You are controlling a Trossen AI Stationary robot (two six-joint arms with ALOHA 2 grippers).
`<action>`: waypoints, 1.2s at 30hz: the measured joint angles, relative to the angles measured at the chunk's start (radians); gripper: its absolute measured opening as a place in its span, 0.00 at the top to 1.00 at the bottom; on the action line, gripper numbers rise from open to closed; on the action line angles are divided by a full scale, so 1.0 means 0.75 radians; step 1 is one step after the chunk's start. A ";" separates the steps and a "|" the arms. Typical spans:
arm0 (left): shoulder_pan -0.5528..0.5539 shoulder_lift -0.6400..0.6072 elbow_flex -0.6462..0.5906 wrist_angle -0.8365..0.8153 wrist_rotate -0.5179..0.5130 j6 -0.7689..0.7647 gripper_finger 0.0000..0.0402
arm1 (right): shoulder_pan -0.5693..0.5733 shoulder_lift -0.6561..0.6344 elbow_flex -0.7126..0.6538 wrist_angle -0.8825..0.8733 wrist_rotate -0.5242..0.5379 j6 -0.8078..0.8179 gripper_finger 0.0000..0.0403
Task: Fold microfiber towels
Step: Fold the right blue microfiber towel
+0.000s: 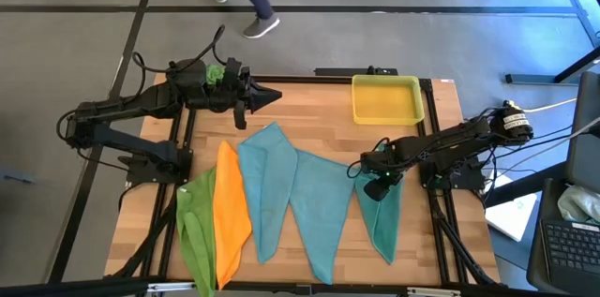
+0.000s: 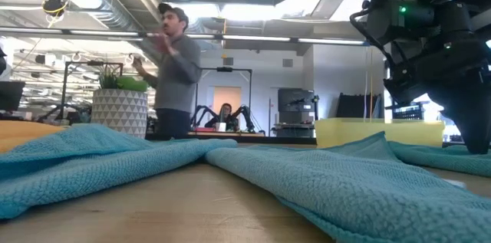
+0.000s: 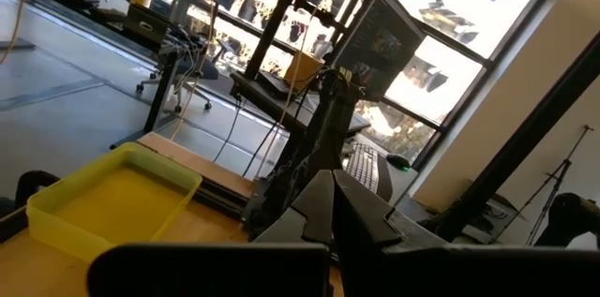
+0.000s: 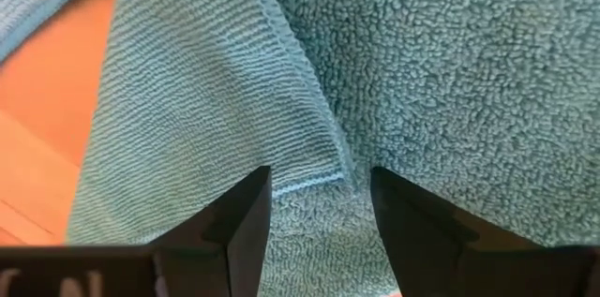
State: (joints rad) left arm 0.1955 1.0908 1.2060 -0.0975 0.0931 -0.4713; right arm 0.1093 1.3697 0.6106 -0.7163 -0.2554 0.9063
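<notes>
Microfiber towels [image 1: 281, 199] lie side by side across the bench [image 1: 309, 119], long and tapered, their long axes running from far to near. The lime green towel [image 1: 195, 227] is leftmost, the orange towel [image 1: 231, 213] beside it, three teal ones to the right. The right gripper [image 1: 375, 187] hovers with jaws parted above the rightmost teal towel [image 4: 403, 63], grasping nothing. The left gripper [image 1: 267, 96], jaws clenched and empty, points right at the far edge toward the yellow tray [image 1: 385, 98].

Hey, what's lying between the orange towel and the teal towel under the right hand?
Two more teal towels: one against the orange towel, another beside the towel under the right hand. The high view shows it.
</notes>
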 joint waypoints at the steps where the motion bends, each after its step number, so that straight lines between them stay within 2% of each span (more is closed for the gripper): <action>1: 0.000 0.000 0.000 0.000 -0.001 0.000 1.00 | 0.000 0.000 0.000 0.000 0.000 -0.004 0.54; 21: 0.000 0.000 0.000 0.000 -0.012 -0.025 1.00 | 0.009 -0.022 0.001 0.011 0.029 0.033 0.54; 31: -0.045 0.000 0.000 -0.001 -0.068 -0.021 1.00 | 0.009 -0.022 0.001 0.154 -0.035 0.036 0.54; 36: -0.062 0.000 0.000 0.000 -0.078 -0.021 1.00 | 0.009 -0.022 0.001 0.220 -0.124 0.038 0.54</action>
State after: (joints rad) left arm 0.1488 1.0908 1.2059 -0.0977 0.0346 -0.4871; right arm 0.1162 1.3533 0.6113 -0.5514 -0.3486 0.9347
